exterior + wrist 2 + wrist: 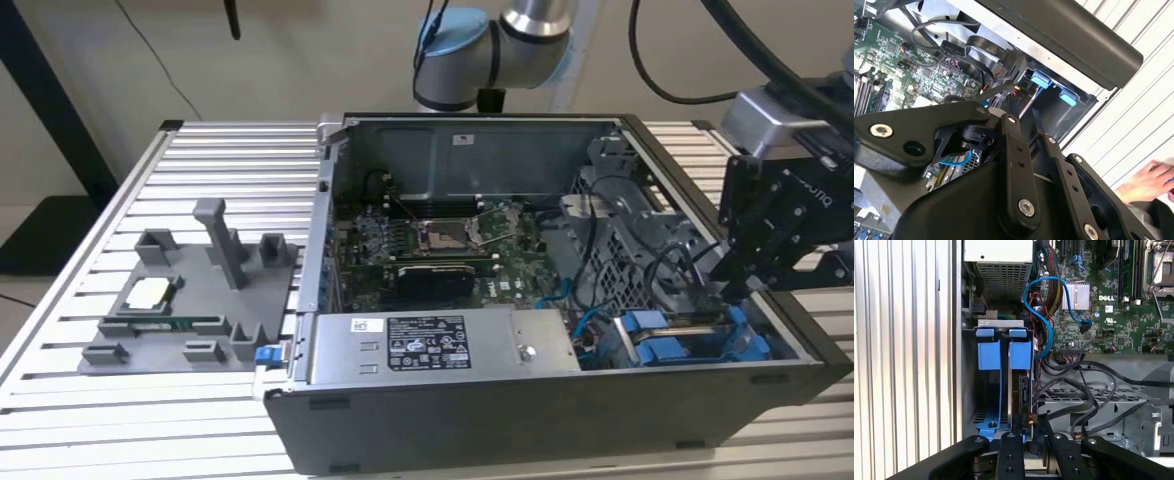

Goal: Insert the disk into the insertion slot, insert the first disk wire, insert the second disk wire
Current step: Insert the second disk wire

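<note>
Start at your pincer (1033, 445): in the first wrist view it hangs right over the near edge of the disk (1021, 390). I cannot tell from any view whether it is spread, pressed together or pinching that edge, so do not take a grip for granted. The disk stands on edge in its blue frame, down inside the insertion slot (1013, 390). By my reading you are at the tail of the first step: the disk looks nearly or fully home. Neither wire step looks begun, though the disk's connector side is too crowded to be sure. Any further move on the disk calls for a straight line along the slot with no twist. It also calls for a check that its blue tab (1021, 333) sits level with that of the empty blue carrier (989, 356) just beside the disk. On the disk's other side a blue cable (1046, 315) loops down and passes just beside it, with black cables (1089, 395) near; I judge these the likeliest snag. Beyond the disk lie the motherboard (1114, 305) and the power-supply box (1004, 282). Well apart from the disk, outside the case (1064, 35), the second wrist view shows a person's hand (1149, 182) by the slatted table (1134, 125).
</note>
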`<state>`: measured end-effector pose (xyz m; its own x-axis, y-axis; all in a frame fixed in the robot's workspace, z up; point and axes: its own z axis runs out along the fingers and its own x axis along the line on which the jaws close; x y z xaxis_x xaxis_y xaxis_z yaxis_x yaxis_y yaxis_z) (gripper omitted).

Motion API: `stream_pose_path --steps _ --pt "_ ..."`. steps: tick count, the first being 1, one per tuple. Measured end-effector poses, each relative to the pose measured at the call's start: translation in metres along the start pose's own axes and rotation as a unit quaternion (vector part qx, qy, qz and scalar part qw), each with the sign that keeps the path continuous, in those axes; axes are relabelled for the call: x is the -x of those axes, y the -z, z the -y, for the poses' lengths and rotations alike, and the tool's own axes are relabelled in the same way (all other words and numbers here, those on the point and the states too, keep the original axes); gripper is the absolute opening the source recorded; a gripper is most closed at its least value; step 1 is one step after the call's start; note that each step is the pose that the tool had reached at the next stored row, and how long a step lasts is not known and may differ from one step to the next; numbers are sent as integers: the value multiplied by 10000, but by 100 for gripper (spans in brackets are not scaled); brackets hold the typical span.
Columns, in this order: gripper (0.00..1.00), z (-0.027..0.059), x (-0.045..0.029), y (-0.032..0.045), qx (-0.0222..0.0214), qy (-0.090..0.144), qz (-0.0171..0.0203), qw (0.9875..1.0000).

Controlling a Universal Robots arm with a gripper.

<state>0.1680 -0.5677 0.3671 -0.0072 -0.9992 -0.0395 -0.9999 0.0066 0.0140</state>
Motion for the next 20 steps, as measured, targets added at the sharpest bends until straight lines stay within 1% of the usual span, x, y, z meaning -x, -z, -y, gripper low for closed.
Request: stream_pose_path --steps 12,15,17,20 --pt "27 137 1 1 6 0 1 10000" --pt "27 152 2 5 7 -1 0 10000" --pt "27 151 4 27 10 -1 1 10000" --pt "27 151 16 91 11 -1 0 10000"
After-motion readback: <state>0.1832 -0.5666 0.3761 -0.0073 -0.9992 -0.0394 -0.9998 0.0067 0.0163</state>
